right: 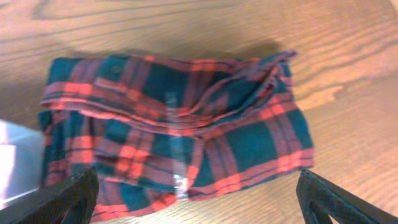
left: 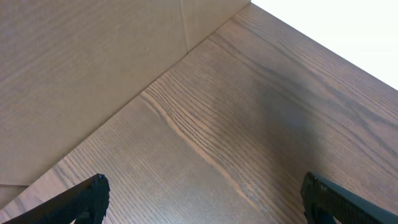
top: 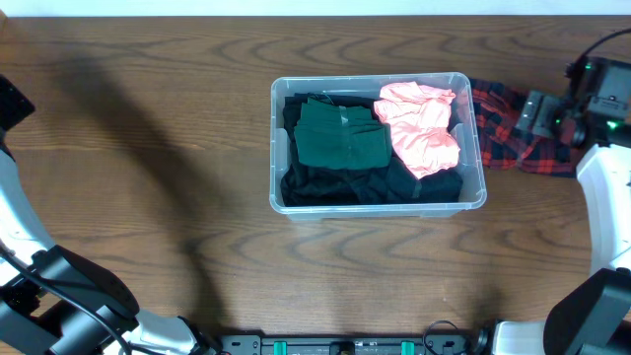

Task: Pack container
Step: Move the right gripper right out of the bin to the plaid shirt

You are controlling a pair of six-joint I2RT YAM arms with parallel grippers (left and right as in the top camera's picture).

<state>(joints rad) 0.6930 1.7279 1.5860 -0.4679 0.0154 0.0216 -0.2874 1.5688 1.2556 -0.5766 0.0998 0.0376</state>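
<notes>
Container (top: 378,208) upright, long axis left-right

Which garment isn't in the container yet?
The red plaid shirt, folded on the table right of the container; the green garment, pink garment and black garment lie inside.

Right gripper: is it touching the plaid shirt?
Cannot tell. In the right wrist view the open right gripper brackets the plaid shirt, but neither contact nor a gap shows plainly.
</notes>
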